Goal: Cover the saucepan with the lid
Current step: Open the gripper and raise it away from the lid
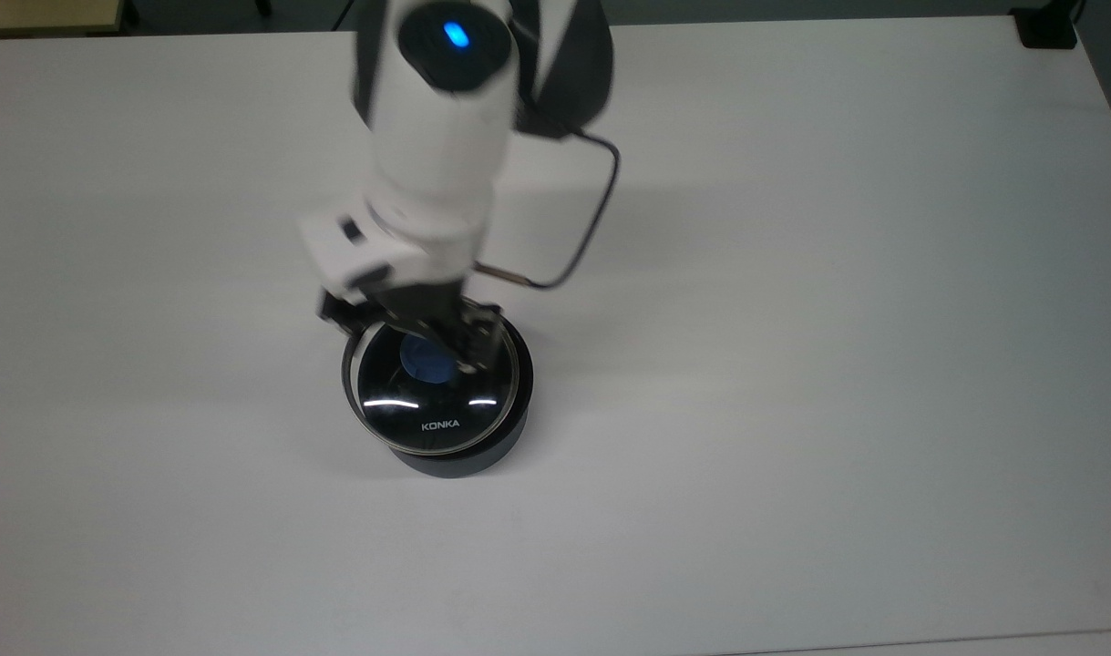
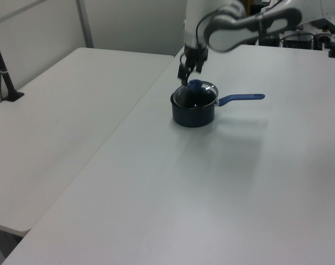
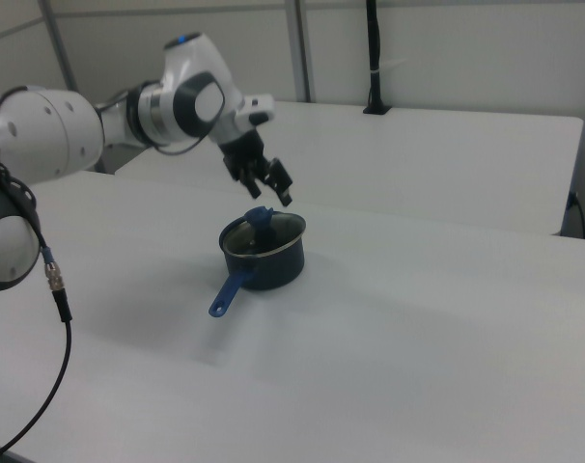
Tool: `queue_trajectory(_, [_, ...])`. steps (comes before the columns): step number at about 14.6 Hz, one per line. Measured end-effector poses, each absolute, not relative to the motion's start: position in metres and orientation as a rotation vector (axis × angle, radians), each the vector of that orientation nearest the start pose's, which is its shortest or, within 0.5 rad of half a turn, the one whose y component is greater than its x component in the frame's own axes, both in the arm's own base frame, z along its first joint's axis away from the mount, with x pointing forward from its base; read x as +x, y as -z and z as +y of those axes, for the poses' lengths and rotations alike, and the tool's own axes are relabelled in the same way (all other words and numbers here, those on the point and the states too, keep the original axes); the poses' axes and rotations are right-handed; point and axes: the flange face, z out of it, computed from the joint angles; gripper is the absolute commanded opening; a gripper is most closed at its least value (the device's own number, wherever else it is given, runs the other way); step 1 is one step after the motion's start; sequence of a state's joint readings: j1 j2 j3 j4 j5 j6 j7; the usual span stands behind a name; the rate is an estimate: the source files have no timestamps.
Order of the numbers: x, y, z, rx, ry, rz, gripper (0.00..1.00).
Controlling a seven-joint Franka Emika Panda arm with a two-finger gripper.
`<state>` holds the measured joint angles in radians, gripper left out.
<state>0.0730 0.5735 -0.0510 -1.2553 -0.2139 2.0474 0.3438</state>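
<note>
The dark saucepan (image 1: pixel 459 453) (image 2: pixel 194 114) (image 3: pixel 273 267) stands on the white table, and its blue handle (image 2: pixel 242 98) (image 3: pixel 226 293) points to the left view's right. The glass lid (image 1: pixel 435 410) (image 2: pixel 203 95) (image 3: pixel 285 230) lies on top of the pan, "KONKA" lettering up, blue knob (image 1: pixel 426 361) (image 2: pixel 194 84) (image 3: pixel 262 218) at its centre. My gripper (image 1: pixel 409 333) (image 2: pixel 188 68) (image 3: pixel 267 185) hangs a short way above the knob, open, with nothing between its fingers and clear of the lid.
The arm's dark cable (image 1: pixel 596 223) loops beside the wrist. A second white table (image 2: pixel 57 121) adjoins along a seam on the left view's left. It carries a black post (image 2: pixel 4 72) (image 3: pixel 373 58). A black object (image 1: pixel 1047 27) sits at the top view's far right corner.
</note>
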Motion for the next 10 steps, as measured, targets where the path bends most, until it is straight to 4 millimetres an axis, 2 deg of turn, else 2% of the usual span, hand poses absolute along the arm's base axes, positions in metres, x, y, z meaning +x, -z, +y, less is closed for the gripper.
queue_trajectory(3, [0.715,-0.530,-0.030,-3.217,0.436,0.528,1.00])
queue_trajectory(5, [0.682,-0.583,-0.057,-3.181,0.403,0.608,1.00])
queue_trajectory(6, [0.662,-0.604,-0.065,-3.168,0.363,0.629,1.00])
queue_trajectory(7, [0.642,-0.618,-0.069,-3.159,0.304,0.643,1.00])
queue_trajectory(8, [0.614,-0.631,-0.070,-3.152,0.211,0.646,1.00])
queue_trajectory(10, [0.574,-0.638,-0.062,-3.142,0.122,0.619,1.00])
